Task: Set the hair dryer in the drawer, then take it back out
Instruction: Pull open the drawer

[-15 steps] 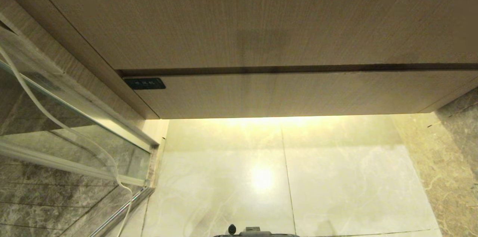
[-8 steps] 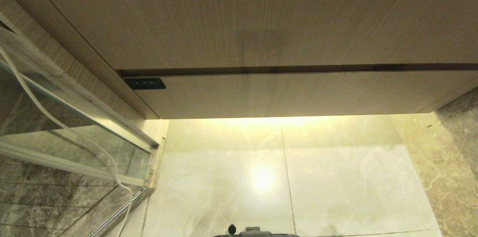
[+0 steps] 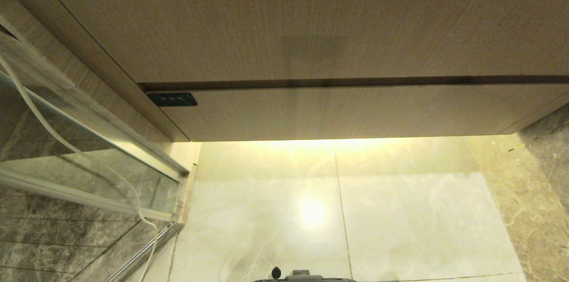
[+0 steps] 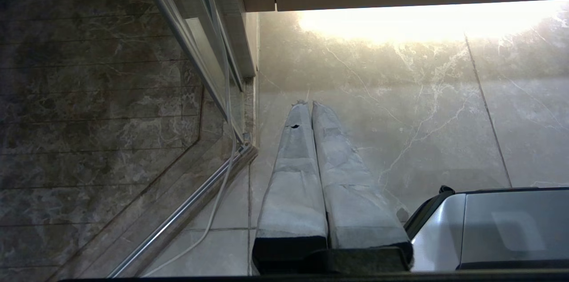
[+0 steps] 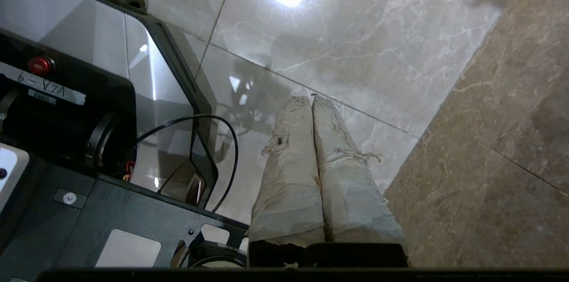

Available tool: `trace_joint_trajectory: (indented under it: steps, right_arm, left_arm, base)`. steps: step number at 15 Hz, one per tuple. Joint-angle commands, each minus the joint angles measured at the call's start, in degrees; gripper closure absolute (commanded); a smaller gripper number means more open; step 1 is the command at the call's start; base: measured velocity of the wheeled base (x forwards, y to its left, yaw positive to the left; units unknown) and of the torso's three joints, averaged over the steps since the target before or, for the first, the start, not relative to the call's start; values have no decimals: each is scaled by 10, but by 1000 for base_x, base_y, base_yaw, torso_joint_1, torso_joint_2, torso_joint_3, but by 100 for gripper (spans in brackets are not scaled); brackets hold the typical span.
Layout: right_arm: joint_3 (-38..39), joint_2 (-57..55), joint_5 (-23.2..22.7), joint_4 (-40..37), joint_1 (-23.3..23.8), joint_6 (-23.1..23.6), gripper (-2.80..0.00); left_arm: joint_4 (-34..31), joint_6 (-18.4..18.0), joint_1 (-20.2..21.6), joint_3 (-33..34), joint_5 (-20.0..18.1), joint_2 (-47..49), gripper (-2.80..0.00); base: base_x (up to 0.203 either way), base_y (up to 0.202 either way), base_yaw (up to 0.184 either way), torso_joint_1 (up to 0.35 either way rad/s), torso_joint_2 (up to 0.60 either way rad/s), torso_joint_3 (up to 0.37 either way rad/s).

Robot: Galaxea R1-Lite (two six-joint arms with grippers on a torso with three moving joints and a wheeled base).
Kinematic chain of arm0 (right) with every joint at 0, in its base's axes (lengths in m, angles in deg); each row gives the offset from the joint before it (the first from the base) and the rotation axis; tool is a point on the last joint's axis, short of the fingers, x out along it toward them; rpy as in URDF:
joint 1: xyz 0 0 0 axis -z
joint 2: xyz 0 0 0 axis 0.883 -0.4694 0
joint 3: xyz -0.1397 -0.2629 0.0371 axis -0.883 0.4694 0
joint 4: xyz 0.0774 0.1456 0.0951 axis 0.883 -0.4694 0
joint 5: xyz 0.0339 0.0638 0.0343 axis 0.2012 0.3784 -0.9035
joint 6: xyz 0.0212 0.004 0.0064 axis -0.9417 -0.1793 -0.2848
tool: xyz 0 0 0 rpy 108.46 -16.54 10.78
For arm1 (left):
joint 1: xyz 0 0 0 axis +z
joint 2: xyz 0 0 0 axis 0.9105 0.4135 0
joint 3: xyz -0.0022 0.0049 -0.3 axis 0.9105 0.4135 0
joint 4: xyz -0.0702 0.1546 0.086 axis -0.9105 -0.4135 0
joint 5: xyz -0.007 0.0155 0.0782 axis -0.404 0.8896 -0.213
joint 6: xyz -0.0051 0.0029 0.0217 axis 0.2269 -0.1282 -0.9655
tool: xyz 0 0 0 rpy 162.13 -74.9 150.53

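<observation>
Glossy pale marble floor tiles lie under the closed, wide light wood-grain drawer. No hair dryer shows. Both pincers, left pincer and right pincer, hang pressed together, empty. The handle-less front probably needs pulling by its rigid lower edge.

Left claw: you see two long fingers wrapped in pale grey tape, a small dark hole in one wrap near its tip, black mounts at their roots.
Right claw: your fingers here wear the same tape, dirtier, with frayed threads hanging off both.
Base shell: beside the right claw, glossy silver-grey panels with black edging.
Red button: round, above a white label with handwriting.
Black cable: loops out between shell and claw.
Black plate: dark, with small screws.
</observation>
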Motion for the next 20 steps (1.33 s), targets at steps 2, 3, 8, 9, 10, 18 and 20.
trace_joint_trajectory:
  steps: [2, 3, 8, 9, 10, 18, 20]
  right_arm:
    - [2, -15, 0, 0, -6, -3, 0]
    - [2, -16, 1, 0, -6, -3, 0]
    - [5, -16, 3, -2, -6, -3, 0]
    - [4, -16, 4, 0, -5, -3, 0]
    - [4, -16, 4, 2, -2, -3, 0]
    - [15, -22, -7, 28, -3, 4, 0]
    - [27, -23, -24, 36, -3, 11, 0]
  left_arm:
    - [0, 0, 0, 0, 0, 0, 0]
    - [0, 0, 0, 1, 0, 0, 0]
    - [0, 0, 0, 0, 0, 0, 0]
    - [0, 0, 0, 0, 0, 0, 0]
    - [0, 0, 0, 0, 0, 0, 0]
    - [0, 0, 0, 0, 0, 0, 0]
    - [0, 0, 0, 1, 0, 0, 0]
  base:
    - [0, 0, 0, 0, 0, 0]
    - [0, 0, 0, 0, 0, 0]
    - [0, 0, 0, 0, 0, 0]
    - [0, 0, 0, 0, 0, 0]
    - [0, 0, 0, 0, 0, 0]
    - [0, 0, 0, 0, 0, 0]
    - [0, 0, 0, 0, 0, 0]
